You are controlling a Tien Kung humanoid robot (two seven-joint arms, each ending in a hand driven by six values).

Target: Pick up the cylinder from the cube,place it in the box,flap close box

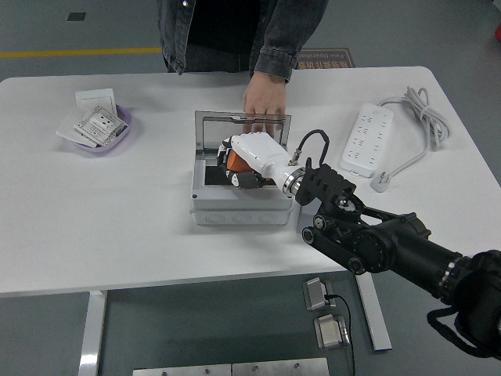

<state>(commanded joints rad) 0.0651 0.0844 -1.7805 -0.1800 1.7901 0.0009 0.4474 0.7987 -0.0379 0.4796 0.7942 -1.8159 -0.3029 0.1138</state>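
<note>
Behind the box (235,210), person's hand (262,102) on lid (243,125), power strip (368,141) right

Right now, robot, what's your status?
Right hand shut on orange cylinder, inside open grey box. Left hand unseen. Person's hand holds clear lid.

A white surface (117,235) fills mid frame on pale legs. Grey floor (47,31) shows above and below, with a yellow line (78,52) at upper left and metal plates (231,367) at bottom centre.
</note>
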